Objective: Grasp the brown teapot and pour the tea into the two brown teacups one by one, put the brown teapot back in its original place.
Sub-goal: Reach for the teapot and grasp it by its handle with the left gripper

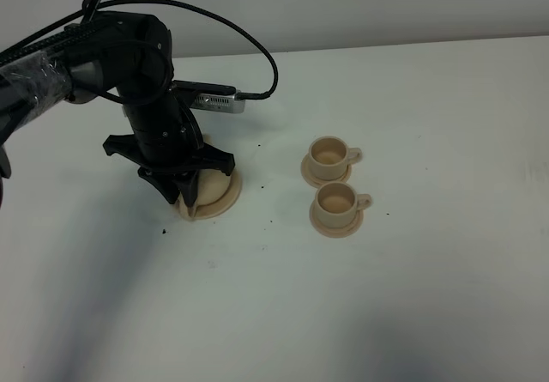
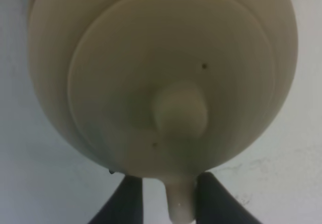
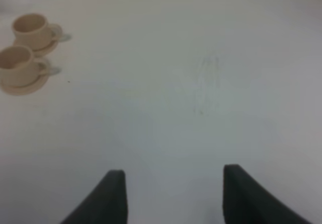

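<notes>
The brown teapot (image 1: 208, 189) sits on its wide saucer, the original place (image 1: 231, 195), left of centre and mostly hidden under my left gripper (image 1: 190, 195). In the left wrist view the teapot (image 2: 161, 78) fills the frame from above. My left gripper (image 2: 173, 200) straddles its loop handle (image 2: 179, 204). One finger is almost touching the handle and a narrow gap shows at the other. The two brown teacups (image 1: 328, 154) (image 1: 336, 200) stand upright on their small saucers to the right. My right gripper (image 3: 173, 196) is open and empty over bare table, with the cups (image 3: 30, 28) (image 3: 17, 65) far from it.
The white table (image 1: 446, 124) has a few dark specks near the teapot saucer. A silver camera module and black cable (image 1: 214, 99) on the left arm hang above the teapot. The right arm is outside the exterior high view.
</notes>
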`<state>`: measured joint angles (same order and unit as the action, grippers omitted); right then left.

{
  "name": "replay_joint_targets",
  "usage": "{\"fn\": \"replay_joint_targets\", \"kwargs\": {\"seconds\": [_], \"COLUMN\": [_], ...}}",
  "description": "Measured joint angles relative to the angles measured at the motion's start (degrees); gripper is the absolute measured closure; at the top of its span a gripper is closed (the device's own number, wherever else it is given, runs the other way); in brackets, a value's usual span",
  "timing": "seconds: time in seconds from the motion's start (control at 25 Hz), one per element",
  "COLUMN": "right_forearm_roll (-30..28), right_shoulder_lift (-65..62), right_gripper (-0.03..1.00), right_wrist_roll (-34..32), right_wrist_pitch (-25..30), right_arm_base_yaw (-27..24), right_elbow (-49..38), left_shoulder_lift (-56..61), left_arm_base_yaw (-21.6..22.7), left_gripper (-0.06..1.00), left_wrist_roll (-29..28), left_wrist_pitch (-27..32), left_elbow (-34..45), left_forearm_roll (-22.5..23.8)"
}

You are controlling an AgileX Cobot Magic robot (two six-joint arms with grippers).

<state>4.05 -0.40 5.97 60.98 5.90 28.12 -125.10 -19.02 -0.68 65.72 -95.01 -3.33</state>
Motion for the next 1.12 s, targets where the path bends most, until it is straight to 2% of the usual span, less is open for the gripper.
{"fn": "replay_joint_targets", "kwargs": {"seconds": [0.2,1.12], "right_forearm_roll": [0.03,0.03], "right_shoulder_lift": [0.0,0.0], "right_gripper": [0.51,0.51], "right_wrist_roll": [0.0,0.0], "right_wrist_pitch": [0.0,0.0], "right_arm_base_yaw": [0.0,0.0], "right_elbow": [0.0,0.0], "left_shoulder_lift": [0.0,0.52], "left_arm_base_yaw": [0.0,0.0], "left_gripper": [0.79,0.79], "left_wrist_roll": [-0.06,3.67], "left_wrist_pitch": [0.0,0.63], "left_elbow": [0.0,0.0], "left_forearm_roll": [-0.27,0.61]}}
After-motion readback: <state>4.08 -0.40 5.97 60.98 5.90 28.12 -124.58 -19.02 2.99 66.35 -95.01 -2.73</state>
